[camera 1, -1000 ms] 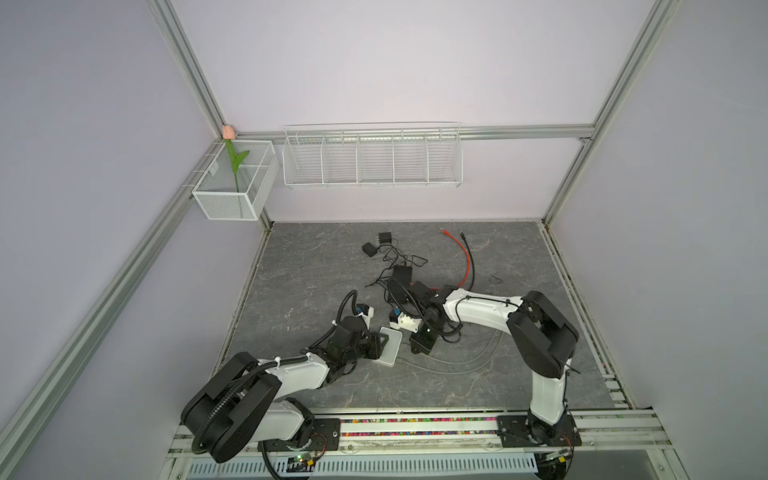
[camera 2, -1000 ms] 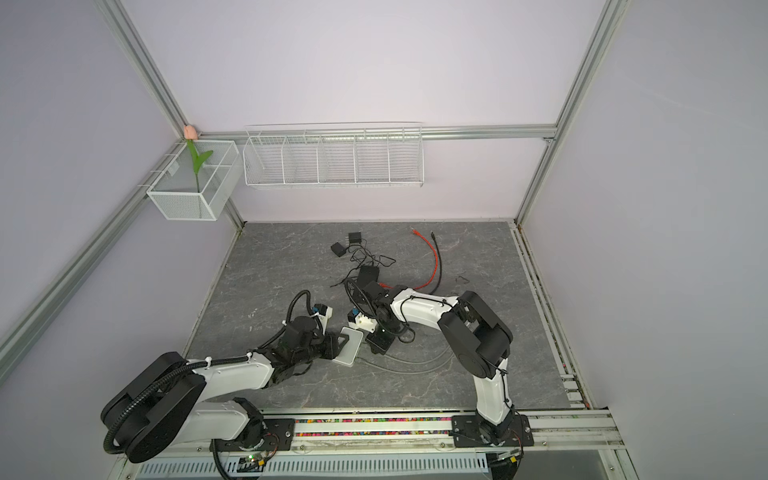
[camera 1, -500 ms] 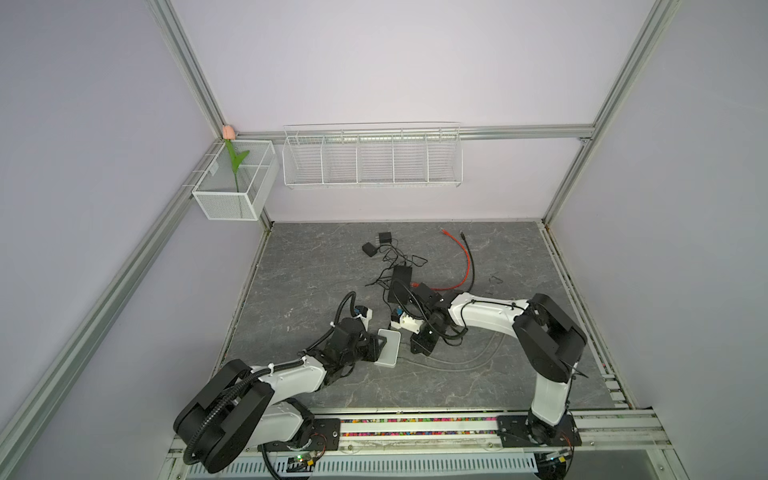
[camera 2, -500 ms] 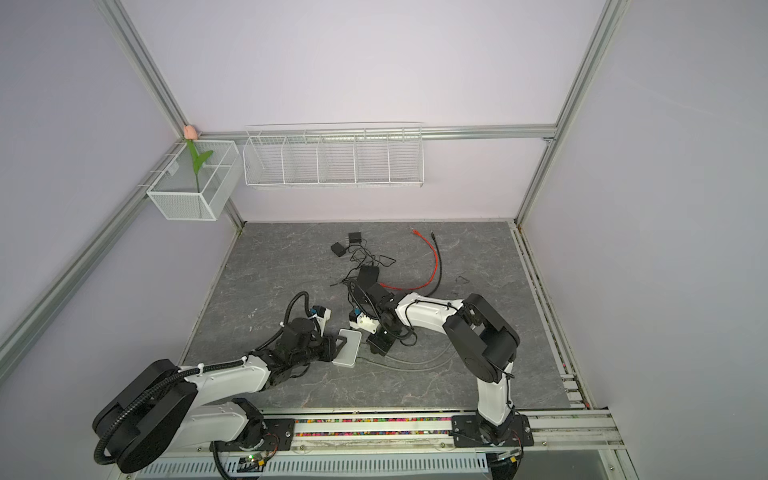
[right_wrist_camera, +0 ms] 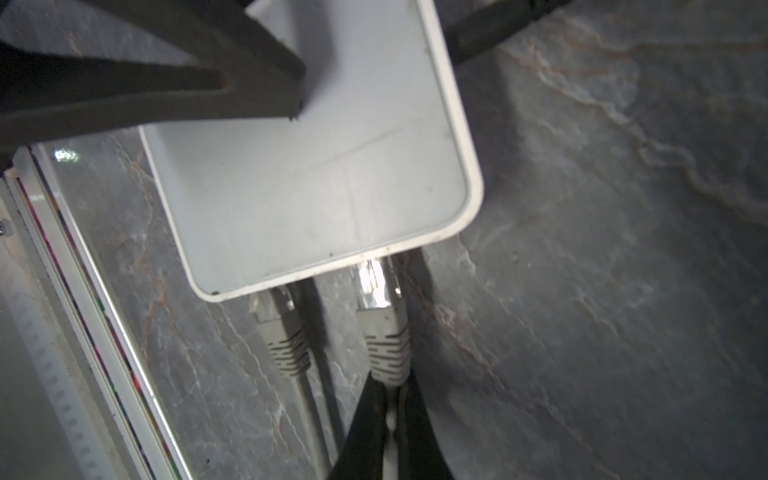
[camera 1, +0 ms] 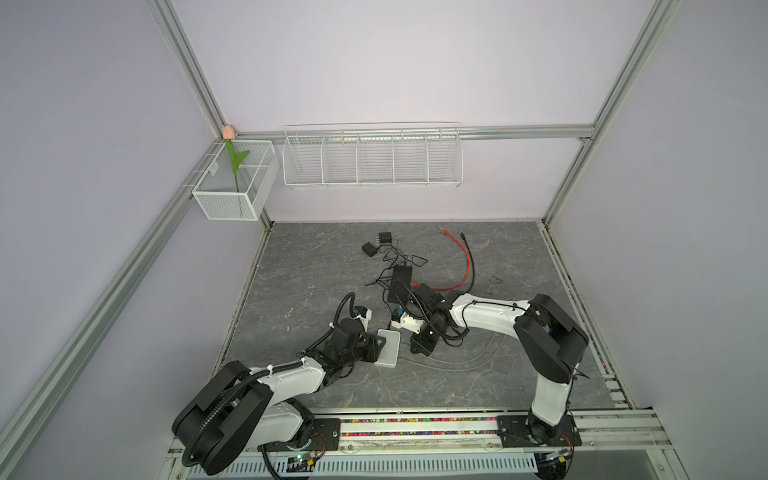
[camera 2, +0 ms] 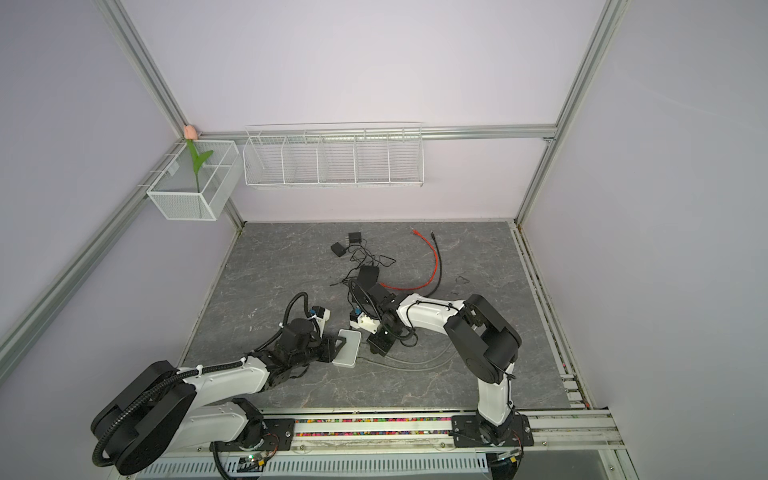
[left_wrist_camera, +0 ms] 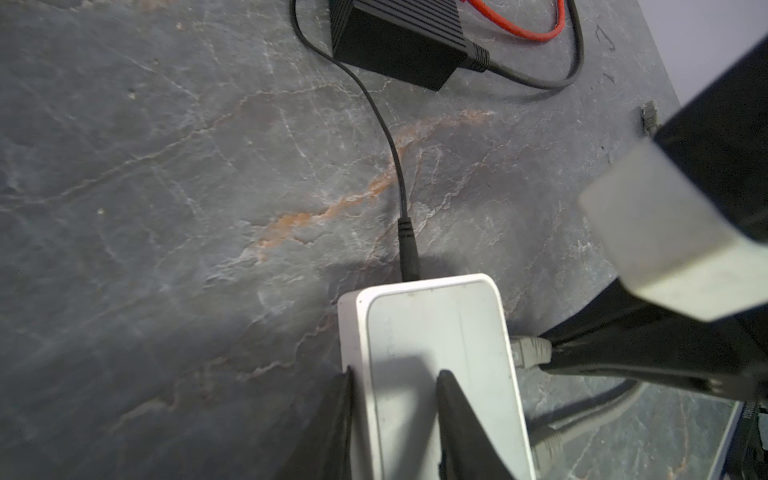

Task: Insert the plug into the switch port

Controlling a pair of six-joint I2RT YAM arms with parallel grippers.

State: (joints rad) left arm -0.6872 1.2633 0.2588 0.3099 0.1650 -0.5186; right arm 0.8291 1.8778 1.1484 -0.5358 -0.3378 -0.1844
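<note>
Change since the earlier frames is slight: the left arm's elbow has shifted a little toward the front left corner of the counter point(camera 1: 311, 282), while the switch point(camera 1: 388, 347) and both wrists keep their places. The switch, a flat white box, sits in the front half of the counter, left of the middle. The left fingers point(left_wrist_camera: 461, 424) are narrowed onto one end of it, one over the top face and the other against its side, so the box is held. A black power lead point(left_wrist_camera: 409, 249) enters the opposite end, and a black adapter point(left_wrist_camera: 399, 41) lies beyond it. The right fingers point(right_wrist_camera: 361, 440) are pinched tight on the grey boot of the plug point(right_wrist_camera: 380, 316). The plug's clear tip meets the switch's port edge; how deep it sits cannot be told. A second grey plug point(right_wrist_camera: 282, 328) stands just beside it, its tip under the same edge. A red cable point(camera 1: 467, 270) lies toward the back of the counter, well apart from the switch
</note>
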